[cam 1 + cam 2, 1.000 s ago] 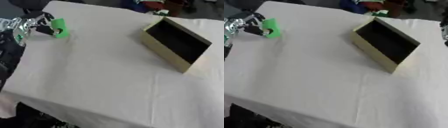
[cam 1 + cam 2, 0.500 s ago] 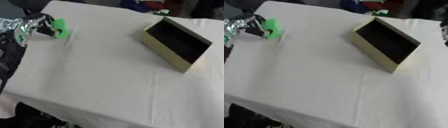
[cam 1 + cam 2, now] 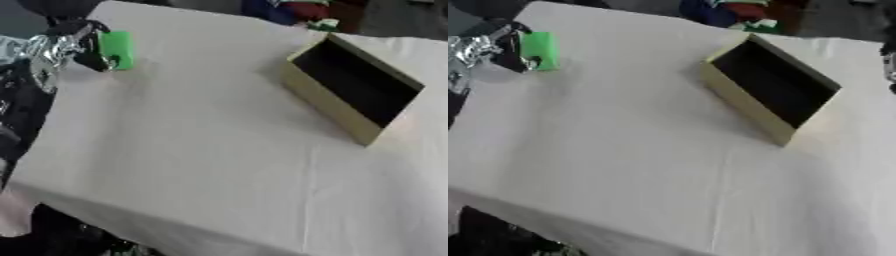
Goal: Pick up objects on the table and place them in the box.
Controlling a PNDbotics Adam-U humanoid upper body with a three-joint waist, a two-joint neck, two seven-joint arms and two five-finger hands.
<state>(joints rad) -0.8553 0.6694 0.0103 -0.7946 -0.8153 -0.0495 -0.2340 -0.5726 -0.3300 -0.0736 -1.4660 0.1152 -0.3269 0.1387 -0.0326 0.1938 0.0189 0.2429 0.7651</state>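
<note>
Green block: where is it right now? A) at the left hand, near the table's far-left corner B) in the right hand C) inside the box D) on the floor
A: the green block sits at the left hand, whose fingers close on it, far from the box, which looks empty.

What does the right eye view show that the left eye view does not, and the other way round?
Only the right eye view shows a dark part at its right edge, beside the table; I cannot tell whether it is the right hand. Only the left eye view shows more of the left arm, running down its left side. Both show the left hand with its fingers curled on a green object at the table's far left, the open, empty-looking box at the far right, and the white cloth between them.
</note>
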